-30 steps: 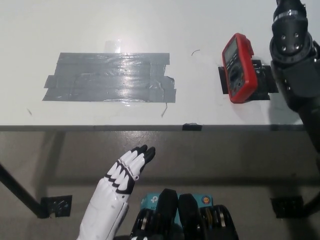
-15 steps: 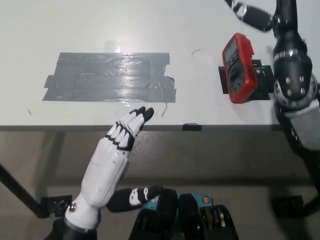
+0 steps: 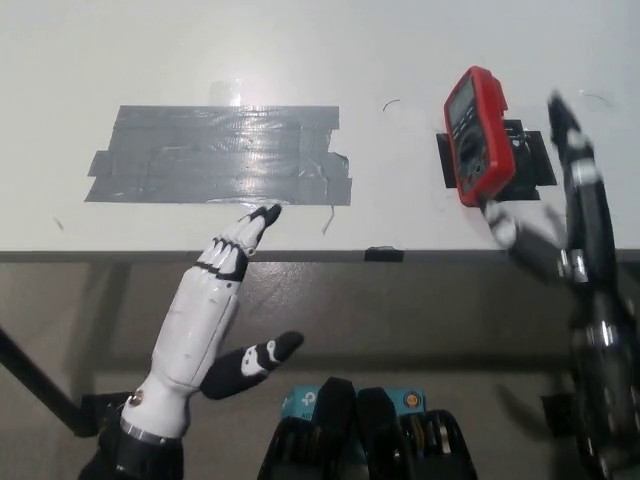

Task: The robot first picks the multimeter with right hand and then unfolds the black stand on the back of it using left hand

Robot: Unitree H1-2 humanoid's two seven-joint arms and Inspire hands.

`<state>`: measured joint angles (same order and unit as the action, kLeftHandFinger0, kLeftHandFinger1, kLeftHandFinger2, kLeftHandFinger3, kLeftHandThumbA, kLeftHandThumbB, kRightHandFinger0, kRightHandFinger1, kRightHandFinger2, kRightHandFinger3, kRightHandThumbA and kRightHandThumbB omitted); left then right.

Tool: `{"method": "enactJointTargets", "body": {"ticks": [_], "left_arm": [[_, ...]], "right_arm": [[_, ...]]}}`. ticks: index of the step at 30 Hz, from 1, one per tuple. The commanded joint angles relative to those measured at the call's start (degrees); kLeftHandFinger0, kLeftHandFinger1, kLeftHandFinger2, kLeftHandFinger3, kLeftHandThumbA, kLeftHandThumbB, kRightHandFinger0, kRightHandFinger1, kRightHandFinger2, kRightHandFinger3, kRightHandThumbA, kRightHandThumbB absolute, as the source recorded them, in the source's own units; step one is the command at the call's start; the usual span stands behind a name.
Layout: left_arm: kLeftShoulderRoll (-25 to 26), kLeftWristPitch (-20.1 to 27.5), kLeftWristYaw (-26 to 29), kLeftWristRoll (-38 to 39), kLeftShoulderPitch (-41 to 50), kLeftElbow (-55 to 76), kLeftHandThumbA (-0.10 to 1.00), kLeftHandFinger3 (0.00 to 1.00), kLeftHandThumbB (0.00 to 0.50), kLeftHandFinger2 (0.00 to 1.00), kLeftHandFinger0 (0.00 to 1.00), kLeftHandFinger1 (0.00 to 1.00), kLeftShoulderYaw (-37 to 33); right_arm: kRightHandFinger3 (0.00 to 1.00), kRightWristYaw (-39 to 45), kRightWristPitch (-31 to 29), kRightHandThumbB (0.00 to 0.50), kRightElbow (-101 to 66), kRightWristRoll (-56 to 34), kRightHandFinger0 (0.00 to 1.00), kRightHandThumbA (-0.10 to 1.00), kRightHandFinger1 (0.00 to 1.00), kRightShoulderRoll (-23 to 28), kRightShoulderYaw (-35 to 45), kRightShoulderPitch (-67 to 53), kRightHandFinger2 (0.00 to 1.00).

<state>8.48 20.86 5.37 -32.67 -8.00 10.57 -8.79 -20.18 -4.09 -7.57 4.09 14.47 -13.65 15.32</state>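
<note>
A red multimeter (image 3: pixel 477 135) stands on its long side, facing left, at the right of the white table (image 3: pixel 300 60), resting on a patch of black tape (image 3: pixel 530 158). My black right hand (image 3: pixel 565 200) is blurred just right of and below it, fingers spread, open and holding nothing. My white left hand (image 3: pixel 215 300) reaches up from the lower left, open, its fingertips over the table's front edge near the grey tape. The stand on the multimeter's back is hidden.
A wide patch of grey duct tape (image 3: pixel 220 155) covers the table's left middle. The table's front edge (image 3: pixel 300 255) runs across the middle of the picture, with floor below it. A small black tape tab (image 3: pixel 384 254) sits on that edge.
My right arm has swung down so the hand now sits beside the multimeter's lower right. My left hand has reached farther forward, to the table's edge. The multimeter has not moved.
</note>
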Motion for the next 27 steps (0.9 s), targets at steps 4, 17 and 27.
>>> {"method": "enactJointTargets", "body": {"ticks": [4,17,27], "left_arm": [[0.84,-6.36,-4.69,15.52,12.59,-0.59,1.0,1.0,0.177,1.0,1.0,1.0,2.81],[-0.06,-6.16,-6.09,19.03,20.22,-3.16,1.0,1.0,0.178,1.0,1.0,1.0,2.87],[-0.3,-7.04,-5.97,18.45,20.64,-2.95,1.0,1.0,0.169,1.0,1.0,1.0,3.08]], "right_arm": [[1.0,4.77,-7.49,0.218,-4.67,1.83,1.0,0.72,1.0,-2.5,-2.22,-17.27,1.0],[1.0,12.21,-7.49,0.19,0.12,-3.31,1.0,0.62,1.0,-3.39,-0.6,-25.62,1.0],[1.0,14.15,-7.97,0.196,0.7,-1.29,1.0,0.63,1.0,-4.23,0.42,-25.59,1.0]]}}
